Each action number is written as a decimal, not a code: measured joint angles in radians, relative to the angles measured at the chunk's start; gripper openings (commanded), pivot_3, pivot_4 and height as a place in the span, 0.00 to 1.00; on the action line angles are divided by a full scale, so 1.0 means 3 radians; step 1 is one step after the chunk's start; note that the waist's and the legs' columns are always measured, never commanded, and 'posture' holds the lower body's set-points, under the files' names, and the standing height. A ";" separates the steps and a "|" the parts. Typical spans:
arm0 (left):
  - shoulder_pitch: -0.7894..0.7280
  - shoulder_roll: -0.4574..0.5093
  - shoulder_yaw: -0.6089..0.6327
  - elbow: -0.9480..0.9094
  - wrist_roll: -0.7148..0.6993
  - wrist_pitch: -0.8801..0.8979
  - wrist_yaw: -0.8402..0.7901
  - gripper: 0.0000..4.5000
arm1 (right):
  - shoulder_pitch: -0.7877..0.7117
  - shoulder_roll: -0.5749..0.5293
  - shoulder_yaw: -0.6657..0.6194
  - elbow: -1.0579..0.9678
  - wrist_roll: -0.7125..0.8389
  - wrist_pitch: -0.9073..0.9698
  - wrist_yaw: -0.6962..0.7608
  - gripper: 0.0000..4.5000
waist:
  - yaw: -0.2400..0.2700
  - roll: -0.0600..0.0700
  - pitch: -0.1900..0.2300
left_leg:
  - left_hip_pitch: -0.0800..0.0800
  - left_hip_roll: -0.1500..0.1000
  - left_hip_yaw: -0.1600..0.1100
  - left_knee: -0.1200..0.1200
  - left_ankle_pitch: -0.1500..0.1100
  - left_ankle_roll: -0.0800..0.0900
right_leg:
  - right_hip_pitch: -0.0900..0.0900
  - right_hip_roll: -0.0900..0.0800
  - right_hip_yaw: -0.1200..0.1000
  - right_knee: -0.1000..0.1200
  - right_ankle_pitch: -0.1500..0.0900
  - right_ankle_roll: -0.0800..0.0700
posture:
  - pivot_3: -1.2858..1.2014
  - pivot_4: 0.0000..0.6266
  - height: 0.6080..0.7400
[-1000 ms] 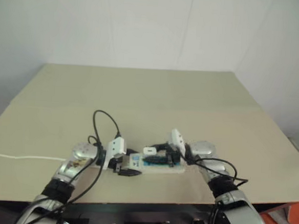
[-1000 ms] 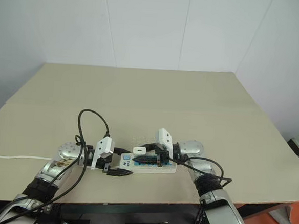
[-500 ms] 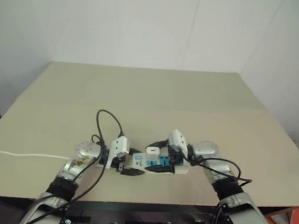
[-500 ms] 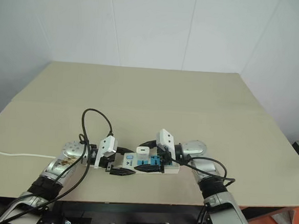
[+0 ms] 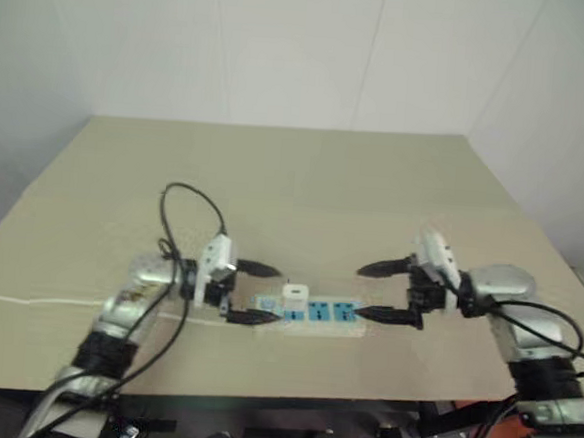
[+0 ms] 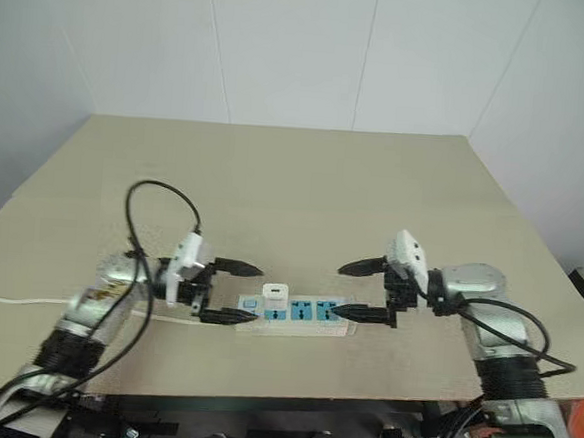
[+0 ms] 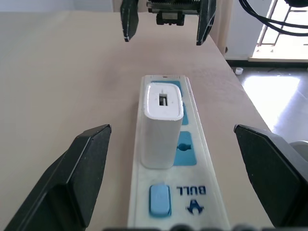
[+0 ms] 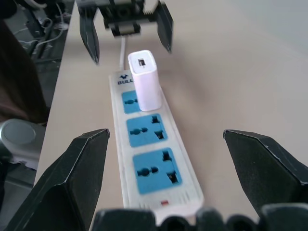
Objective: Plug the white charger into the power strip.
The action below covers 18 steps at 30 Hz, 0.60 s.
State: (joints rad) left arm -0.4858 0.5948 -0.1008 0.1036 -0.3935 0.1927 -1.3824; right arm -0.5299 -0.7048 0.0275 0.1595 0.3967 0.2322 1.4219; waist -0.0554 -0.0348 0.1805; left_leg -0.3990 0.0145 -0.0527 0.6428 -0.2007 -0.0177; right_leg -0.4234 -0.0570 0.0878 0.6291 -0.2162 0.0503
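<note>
The white charger (image 6: 275,296) stands upright in the power strip (image 6: 296,311), seated in the blue socket panel nearest your left gripper (image 6: 233,291). The other two panels, on the side toward your right gripper (image 6: 357,289), are bare. Your left gripper is released, fingers spread wide, holding nothing; one fingertip (image 5: 255,318) hangs just beside the strip's near end (the end with the switch and printed logo). Your right gripper is likewise spread and empty, facing the left one across the strip, its lower fingertip (image 6: 344,309) close over the strip's far end. The strip lies flat on the tan table (image 6: 304,190), its thin white cord (image 5: 6,299) trailing off past your left arm.
</note>
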 measured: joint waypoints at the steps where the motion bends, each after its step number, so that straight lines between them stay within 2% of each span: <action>1: 0.0055 0.0102 0.0046 -0.0091 -0.0053 0.0061 -0.0048 0.99 | 0.0026 -0.0040 -0.0037 -0.0021 0.0023 0.0001 -0.0004 1.00 | -0.0002 0.0001 0.0001 | 0.0000 0.0000 0.0000 0.0000 0.0000 0.0000 | 0.0001 -0.0001 0.0000 0.0000 0.0000 0.0000 | 0.52 0.24 1.00; 8: 0.0307 0.0733 0.0521 -0.0293 -0.0277 0.0255 -0.0165 0.99 | 0.0360 -0.0287 -0.0362 -0.0207 0.0147 0.0003 -0.0074 1.00 | 0.0015 0.0003 0.0015 | 0.0000 0.0000 0.0001 0.0000 0.0000 0.0000 | 0.0000 -0.0001 -0.0001 0.0000 -0.0001 0.0000 | 0.52 0.24 1.00; 18: 0.0446 0.0754 0.0642 -0.0250 -0.0285 0.0240 -0.0109 0.99 | 0.0520 -0.0380 -0.0507 -0.0234 0.0167 -0.0022 -0.0164 1.00 | 0.0030 0.0003 0.0016 | -0.0001 0.0001 0.0003 0.0000 0.0000 0.0000 | -0.0001 -0.0001 0.0000 -0.0001 -0.0001 -0.0001 | 0.52 0.24 1.00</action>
State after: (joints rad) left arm -0.3519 0.8210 0.0918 0.0286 -0.4791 0.2646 -1.4150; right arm -0.3739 -0.8188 -0.1247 0.0892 0.4467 0.2256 1.3727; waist -0.0463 -0.0339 0.1852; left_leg -0.3993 0.0147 -0.0518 0.6428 -0.2007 -0.0177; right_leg -0.4237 -0.0574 0.0877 0.6288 -0.2165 0.0501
